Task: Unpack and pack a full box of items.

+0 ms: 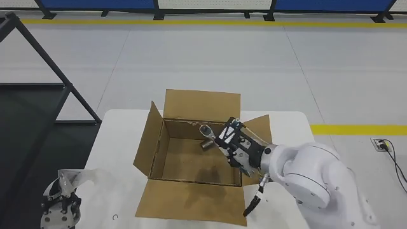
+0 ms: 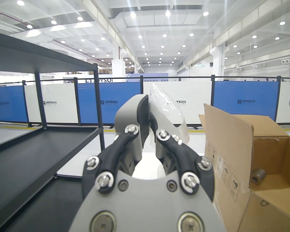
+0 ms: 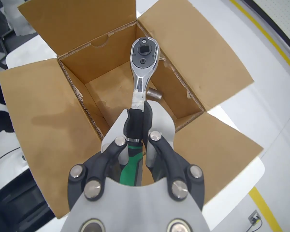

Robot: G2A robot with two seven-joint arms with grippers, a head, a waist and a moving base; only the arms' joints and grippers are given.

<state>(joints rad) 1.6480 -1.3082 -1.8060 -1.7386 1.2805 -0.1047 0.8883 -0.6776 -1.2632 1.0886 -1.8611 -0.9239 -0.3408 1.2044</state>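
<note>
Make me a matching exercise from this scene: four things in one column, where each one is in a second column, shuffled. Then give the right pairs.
Column one
1. ratchet wrench
2. socket
3. clear plastic bag
4. cardboard box

Column two
A. lying on the floor inside the box
B. clamped in the left gripper
C. standing open on the white table
D. held by its handle in the right gripper, head above the open box

Pairs: 1-D, 2-A, 3-B, 4-C
</note>
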